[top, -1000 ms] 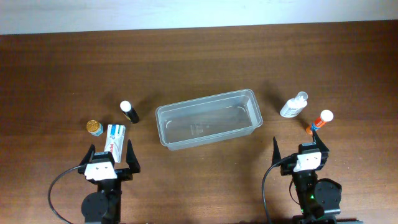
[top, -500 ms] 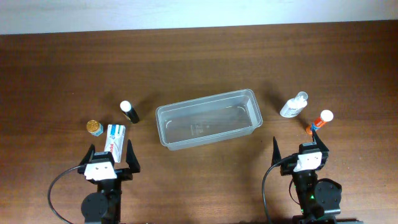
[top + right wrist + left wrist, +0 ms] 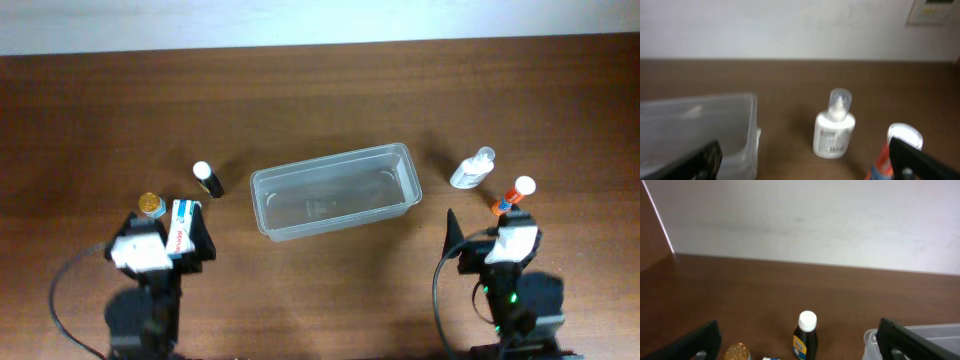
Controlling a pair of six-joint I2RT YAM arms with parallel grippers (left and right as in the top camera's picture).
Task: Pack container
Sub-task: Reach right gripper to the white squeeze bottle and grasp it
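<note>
**Trainee:** Where is the task's thing?

**Operator:** Overhead view, middle of the desk (image 3: 330, 90): the container (image 3: 335, 192), a clear shallow tub with rounded corners. It sits slightly skewed, with its right end farther from me, and I see nothing inside it.

**Trainee:** And around it?

**Operator:** To its left:
- A black bottle (image 3: 207, 179) with a white cap stands upright near the tub's corner but apart from it.
- A gold-lidded jar (image 3: 150, 204) sits farther out.
- A white-and-blue box (image 3: 181, 222) lies just beside the jar, partly under my left arm.

To its right:
- A white bottle (image 3: 471, 170) with a clear cap sits near the tub's end.
- An orange tube (image 3: 511, 196) with a white cap sits just beyond the white bottle.

**Trainee:** State of the claws?

**Operator:** Left wrist view: the left claw (image 3: 798, 330) is spread wide and grips nothing. The black bottle and the jar show between its fingers. Right wrist view, somewhat blurred: the right claw (image 3: 802, 150) is also released and holds nothing. The white bottle stands ahead between its fingers, the container's wall is at the left, and the orange tube is at the right finger.
</note>
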